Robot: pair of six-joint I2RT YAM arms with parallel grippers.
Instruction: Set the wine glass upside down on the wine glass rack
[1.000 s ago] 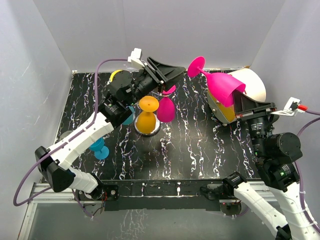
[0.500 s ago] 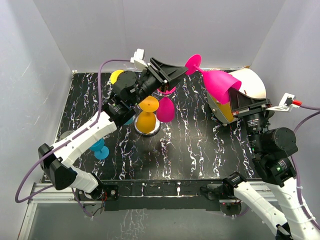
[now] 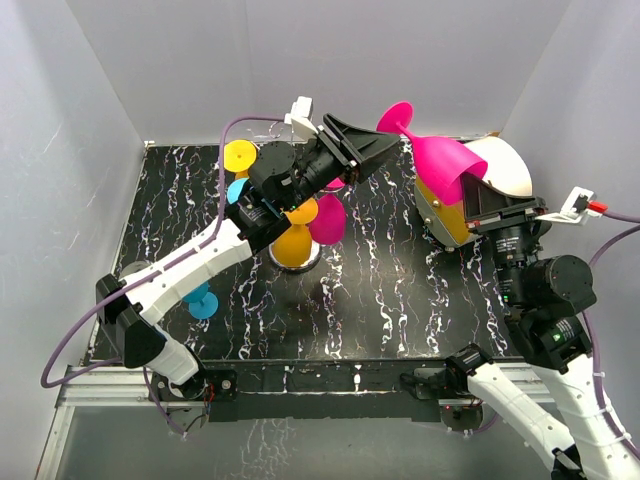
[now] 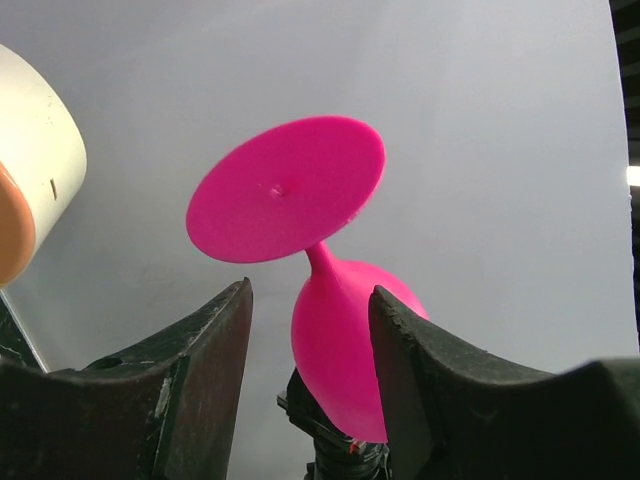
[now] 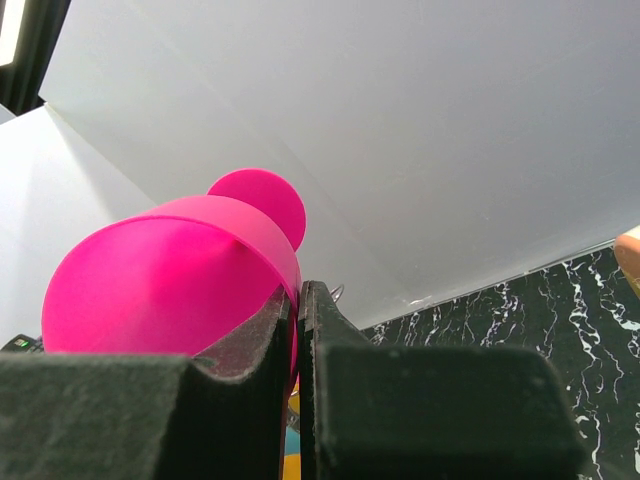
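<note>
You seem mid-handover: your right gripper [image 5: 298, 300] pinches the glass [image 3: 445, 170] at its rim, and your spread left gripper [image 4: 310, 300] must next close on the stem.

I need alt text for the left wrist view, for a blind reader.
A bright pink opaque wine glass hangs before a grey wall, its round foot tilted toward the camera, framed by the left gripper's two open black fingers. A white-and-orange cylinder shows at the left edge.
</note>
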